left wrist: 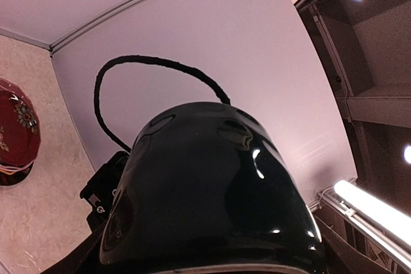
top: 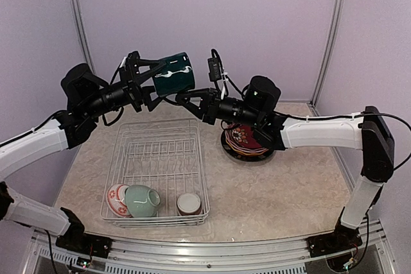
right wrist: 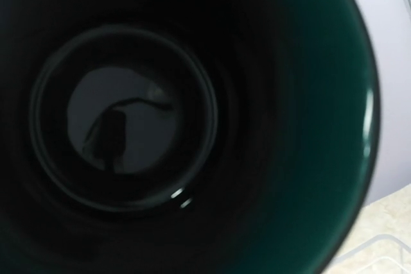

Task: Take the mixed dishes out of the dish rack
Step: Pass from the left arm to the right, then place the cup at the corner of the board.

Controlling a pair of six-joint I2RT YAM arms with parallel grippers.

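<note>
Teal cup (top: 174,74) is lying sideways in the air, with the left gripper (top: 156,82) clamping its base end and its mouth facing away from that hand toward the right gripper (top: 186,97). The right gripper is sitting at the cup's lower rim; whether its fingers are pinching it I cannot tell. Below both hands, the dish rack (top: 121,158) is holding a pale-green cup (top: 142,200), a brown-white cup (top: 189,204) and a red-patterned bowl (top: 115,198) at the end farthest from them.

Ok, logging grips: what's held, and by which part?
The left gripper holds the teal cup aloft, across its outer wall near the base. The right gripper is at its rim; its grip cannot be told.
</note>
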